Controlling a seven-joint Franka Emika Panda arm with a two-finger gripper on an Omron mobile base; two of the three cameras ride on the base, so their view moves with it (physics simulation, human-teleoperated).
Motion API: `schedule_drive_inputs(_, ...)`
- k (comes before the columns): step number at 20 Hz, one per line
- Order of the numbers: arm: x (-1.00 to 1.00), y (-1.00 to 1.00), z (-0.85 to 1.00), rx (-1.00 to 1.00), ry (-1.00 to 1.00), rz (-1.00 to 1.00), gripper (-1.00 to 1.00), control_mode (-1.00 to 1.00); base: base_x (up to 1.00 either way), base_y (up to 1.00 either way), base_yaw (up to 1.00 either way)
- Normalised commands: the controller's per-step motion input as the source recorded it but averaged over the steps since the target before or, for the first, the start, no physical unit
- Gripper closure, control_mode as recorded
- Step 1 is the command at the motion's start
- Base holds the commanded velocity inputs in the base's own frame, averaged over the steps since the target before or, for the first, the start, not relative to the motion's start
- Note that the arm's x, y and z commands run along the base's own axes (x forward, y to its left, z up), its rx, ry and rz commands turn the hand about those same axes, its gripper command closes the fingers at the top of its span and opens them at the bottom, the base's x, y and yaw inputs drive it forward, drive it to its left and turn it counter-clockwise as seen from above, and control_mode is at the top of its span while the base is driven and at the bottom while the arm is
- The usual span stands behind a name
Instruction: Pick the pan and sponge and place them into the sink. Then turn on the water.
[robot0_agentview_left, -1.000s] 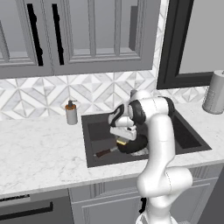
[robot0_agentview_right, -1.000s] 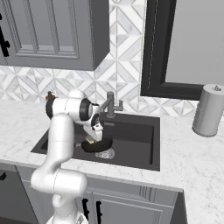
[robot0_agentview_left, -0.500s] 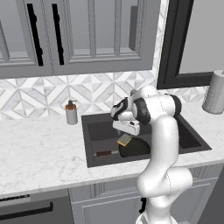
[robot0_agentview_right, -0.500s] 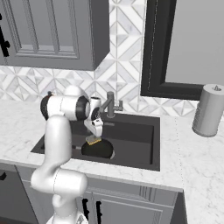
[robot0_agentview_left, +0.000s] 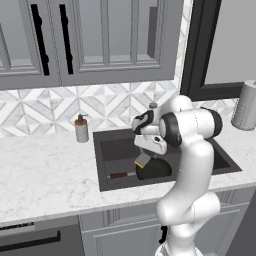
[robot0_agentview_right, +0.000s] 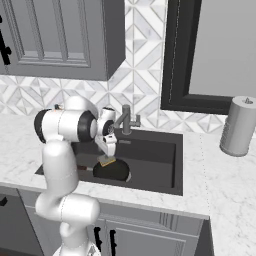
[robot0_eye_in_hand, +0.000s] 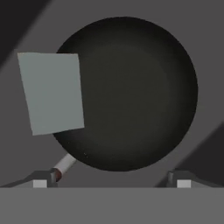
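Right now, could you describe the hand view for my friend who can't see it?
A round black pan lies in the dark sink, seen from straight above. A grey-green sponge overlaps its rim, and the open gripper shows its two fingertips below.

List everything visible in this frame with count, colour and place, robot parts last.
pan: one, black with a reddish-brown handle, lying in the sink.
sponge: one, yellow with a grey-green face, resting partly on the pan's rim.
sink: one, dark grey, set into the counter.
faucet: one, grey metal, at the sink's back rim; no stream visible.
soap dispenser: one, grey, on the counter to the left of the sink.
canister: one, grey, on the counter to the right of the sink.
counter: one, white marble.
cabinets: grey, above the backsplash.
gripper: one, fingers light grey, open above the pan and sponge, holding nothing.
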Motion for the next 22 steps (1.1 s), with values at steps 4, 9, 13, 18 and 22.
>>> schedule_drive_inputs(4, -0.32, 0.00, 0.39, 0.00, 0.01, 0.00, -1.00, -1.00, 0.00, 0.00, 0.00)
schedule_drive_inputs(9, -0.24, 0.00, 0.54, 0.00, 0.01, 0.01, -1.00, -1.00, 0.00, 0.00, 0.00)
schedule_drive_inputs(13, -0.45, -0.01, 0.53, 0.00, 0.01, 0.10, -1.00, -1.00, 0.00, 0.00, 0.00)
schedule_drive_inputs(18, -0.46, -0.28, 0.43, 0.00, 0.00, 0.23, -1.00, -1.00, 0.00, 0.00, 0.00)
schedule_drive_inputs(22, -0.31, -0.48, 0.31, 0.00, 0.00, 0.22, -1.00, -1.00, 0.00, 0.00, 0.00)
